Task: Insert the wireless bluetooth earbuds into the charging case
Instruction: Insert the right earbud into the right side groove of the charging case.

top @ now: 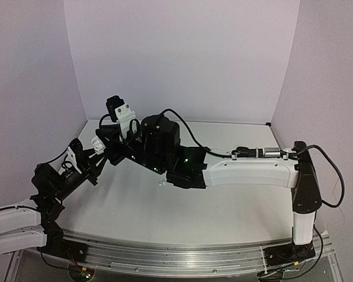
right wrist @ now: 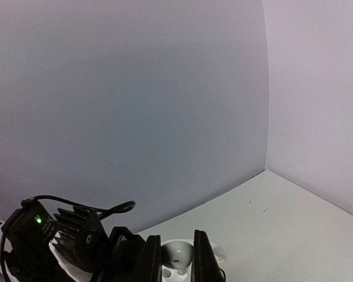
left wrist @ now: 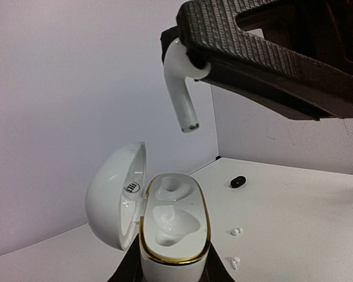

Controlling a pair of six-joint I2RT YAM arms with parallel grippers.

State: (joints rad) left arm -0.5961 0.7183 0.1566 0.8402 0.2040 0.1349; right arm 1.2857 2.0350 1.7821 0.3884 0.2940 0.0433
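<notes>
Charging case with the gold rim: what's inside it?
The charging case holds two empty moulded wells, nothing in them. Its open lid is turned partly away, hollow half unseen.

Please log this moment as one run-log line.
left gripper: shut on open charging case | right gripper: shut on white earbud, not inserted

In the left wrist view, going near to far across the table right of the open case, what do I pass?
Right of the case: near white bud → second white bud → black bud.
</notes>
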